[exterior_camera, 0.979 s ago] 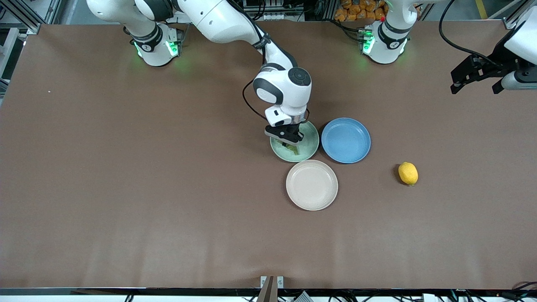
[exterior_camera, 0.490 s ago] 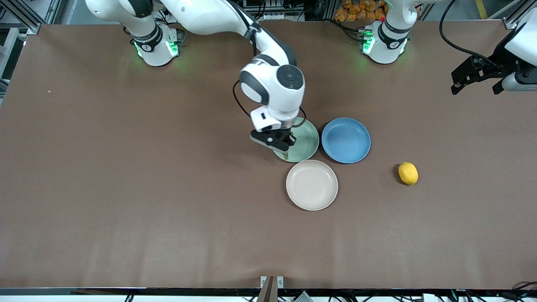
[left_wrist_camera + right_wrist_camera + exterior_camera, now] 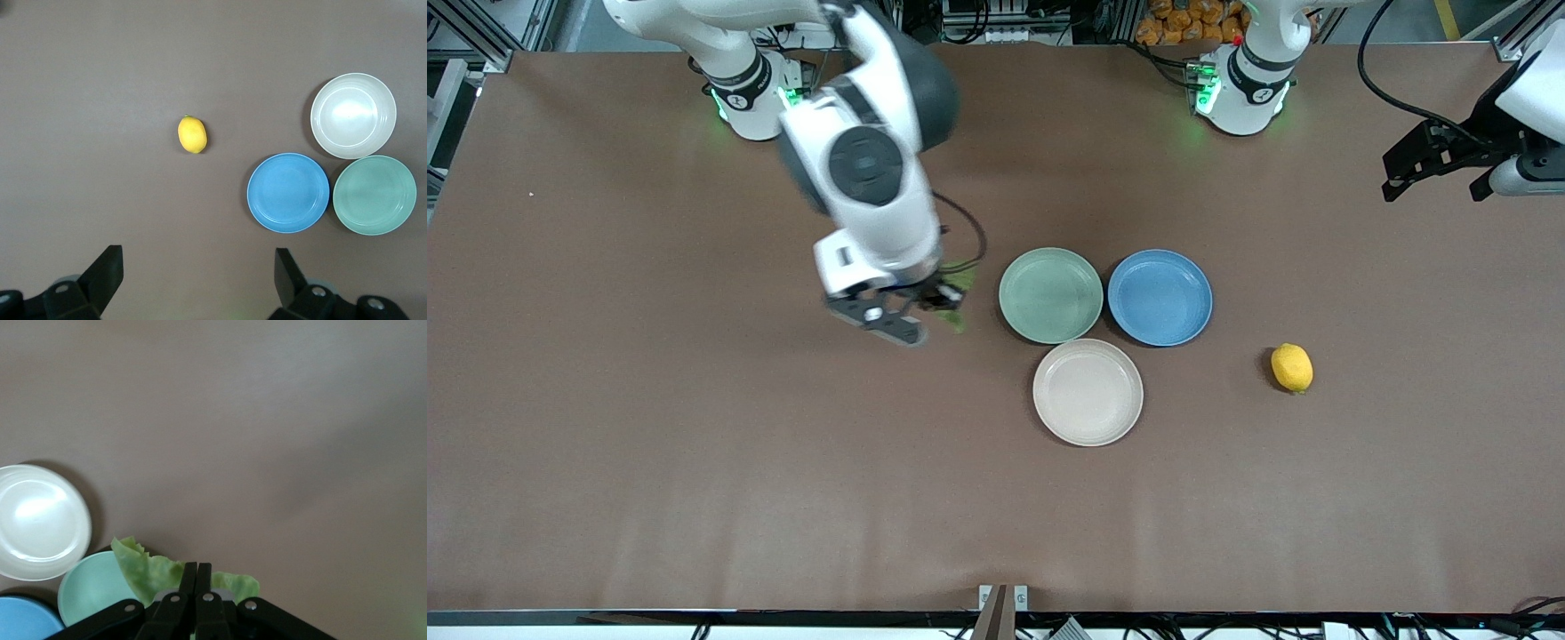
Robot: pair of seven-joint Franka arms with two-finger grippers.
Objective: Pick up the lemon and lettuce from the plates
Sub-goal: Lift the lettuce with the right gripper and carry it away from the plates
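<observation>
My right gripper is shut on the lettuce, a wrinkly green leaf, and holds it up over the bare table beside the mint green plate, toward the right arm's end. In the right wrist view the leaf spreads to both sides of the closed fingers. The mint plate and the beige plate hold nothing. The lemon lies on the table toward the left arm's end, off the plates; it also shows in the left wrist view. My left gripper waits open, high over the left arm's end.
A blue plate holding nothing touches the mint plate on the side toward the left arm. The three plates cluster mid-table. The brown tabletop stretches wide around them.
My right gripper has risen from the mint plate with the lettuce and swung toward the right arm's end of the table. The mint plate now holds nothing. The left arm has not moved.
</observation>
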